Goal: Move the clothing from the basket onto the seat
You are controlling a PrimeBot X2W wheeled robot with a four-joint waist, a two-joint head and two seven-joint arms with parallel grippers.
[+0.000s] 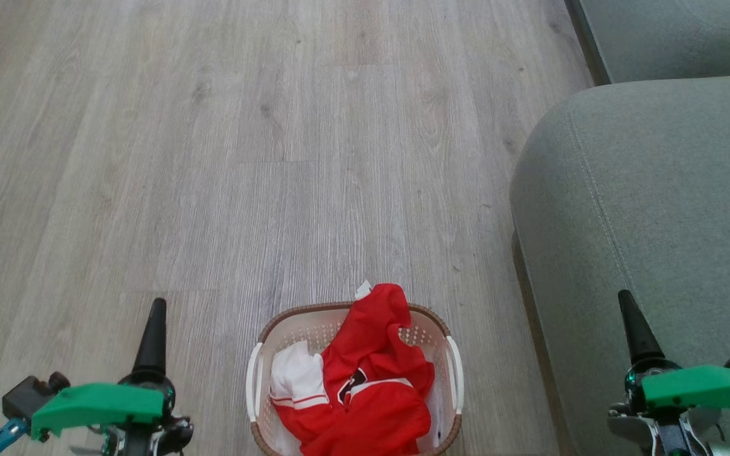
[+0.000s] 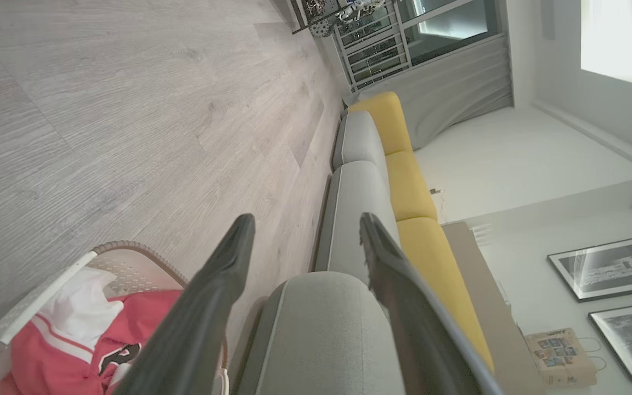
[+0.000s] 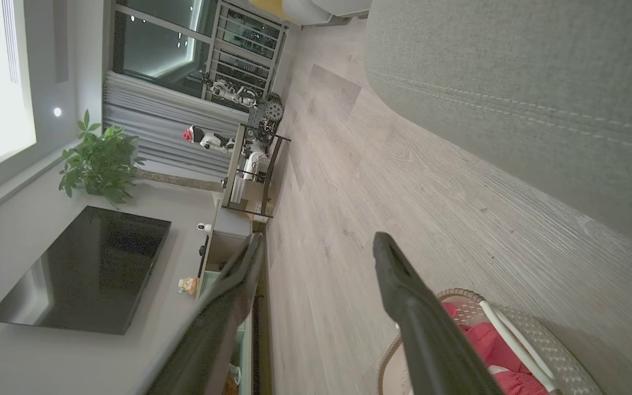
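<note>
clothing in basket, trailing over far rim

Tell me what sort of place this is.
Most likely a home living room: a long sofa with grey seats and yellow back cushions, a flat black television with a potted plant near it, and framed pictures on the wall.

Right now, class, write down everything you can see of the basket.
The basket is small, rounded-rectangular, cream plastic with perforated walls, a brown woven-look rim and white side handles. It stands upright on the wooden floor, left of the grey-green seat and apart from it. Red clothing with white parts fills it, draping over the far rim.
</note>
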